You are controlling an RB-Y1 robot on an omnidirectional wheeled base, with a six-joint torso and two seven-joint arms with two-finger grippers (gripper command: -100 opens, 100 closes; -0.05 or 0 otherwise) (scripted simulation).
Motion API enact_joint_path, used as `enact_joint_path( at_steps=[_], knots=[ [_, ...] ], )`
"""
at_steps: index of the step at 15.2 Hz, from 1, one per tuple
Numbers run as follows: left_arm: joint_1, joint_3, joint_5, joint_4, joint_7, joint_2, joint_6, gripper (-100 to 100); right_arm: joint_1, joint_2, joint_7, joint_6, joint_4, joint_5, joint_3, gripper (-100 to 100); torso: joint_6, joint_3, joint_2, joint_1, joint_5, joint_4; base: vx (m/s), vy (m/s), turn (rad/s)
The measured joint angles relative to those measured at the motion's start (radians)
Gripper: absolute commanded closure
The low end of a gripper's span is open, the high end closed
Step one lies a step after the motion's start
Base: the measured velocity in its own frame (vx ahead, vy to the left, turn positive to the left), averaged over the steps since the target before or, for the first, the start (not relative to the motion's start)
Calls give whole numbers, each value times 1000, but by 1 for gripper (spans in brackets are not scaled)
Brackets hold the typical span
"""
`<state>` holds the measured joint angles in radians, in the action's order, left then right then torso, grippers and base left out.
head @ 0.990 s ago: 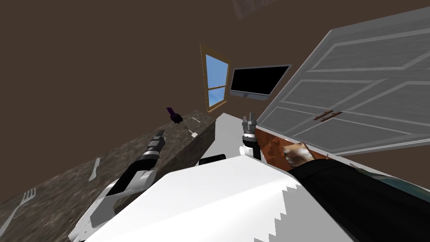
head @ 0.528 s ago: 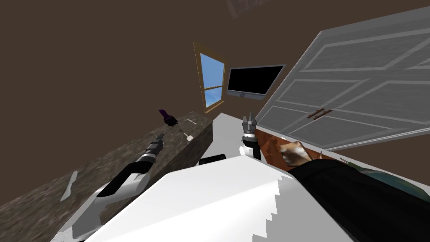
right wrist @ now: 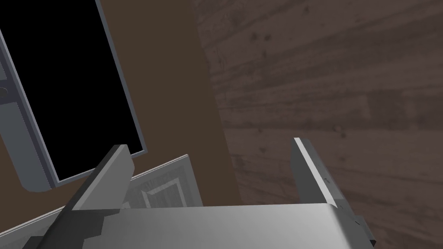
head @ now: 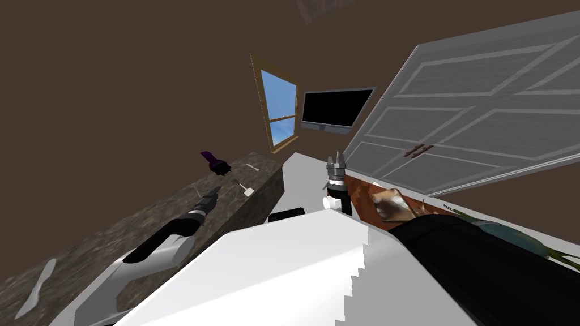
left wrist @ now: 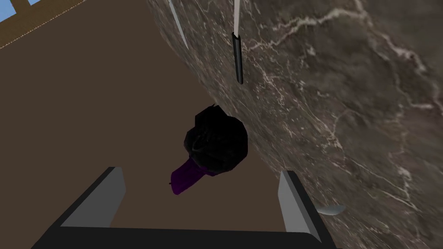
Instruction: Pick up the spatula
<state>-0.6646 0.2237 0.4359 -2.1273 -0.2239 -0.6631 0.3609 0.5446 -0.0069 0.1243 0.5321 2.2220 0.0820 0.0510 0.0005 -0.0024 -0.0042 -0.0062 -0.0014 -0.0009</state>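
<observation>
**Left gripper (left wrist: 201,173) spread above the marble counter (left wrist: 346,108), short of the spatula (left wrist: 237,56).**

The spatula lay flat on the counter beyond a black-and-purple object (left wrist: 216,142), its dark handle end toward the open, empty fingers. That alignment probably served a lengthwise approach to the handle. The right gripper (head: 338,155), fingers likewise apart and empty, was held upright clear of the counter, apparently to stay out of the way.

Dim flat render, bright window (head: 280,110), edges splayed
</observation>
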Motion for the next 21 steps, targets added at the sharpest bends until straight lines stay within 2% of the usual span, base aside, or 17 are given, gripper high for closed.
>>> enact_joint_path(
  at_steps=[5, 11, 15, 21],
  knots=[
    [-34, 22, 66, 22, -28, -72, 96, -100, 0, 0, 0, 0, 0, 0, 0, 0, 0, -1, -1, 1, 0, 0, 82, -59, -105],
    [-52, 36, 116, 41, -59, -129, 213, -100, 0, 0, 0, 0, 0, 0, 0, 0, 0, 1, 1, 2, 0, 0, 61, -50, -77],
    [-76, 55, 173, 57, -84, -189, 298, -100, 0, 0, 0, 0, 0, 0, 0, 0, 0, 0, -1, 0, 0, 0, 87, -65, -129],
    [-99, 66, 220, 78, -115, -239, 397, -100, 0, 0, 0, 0, 0, 0, 0, 0, 0, 1, 1, 1, 0, 0, 65, -40, -69]
  ],
)
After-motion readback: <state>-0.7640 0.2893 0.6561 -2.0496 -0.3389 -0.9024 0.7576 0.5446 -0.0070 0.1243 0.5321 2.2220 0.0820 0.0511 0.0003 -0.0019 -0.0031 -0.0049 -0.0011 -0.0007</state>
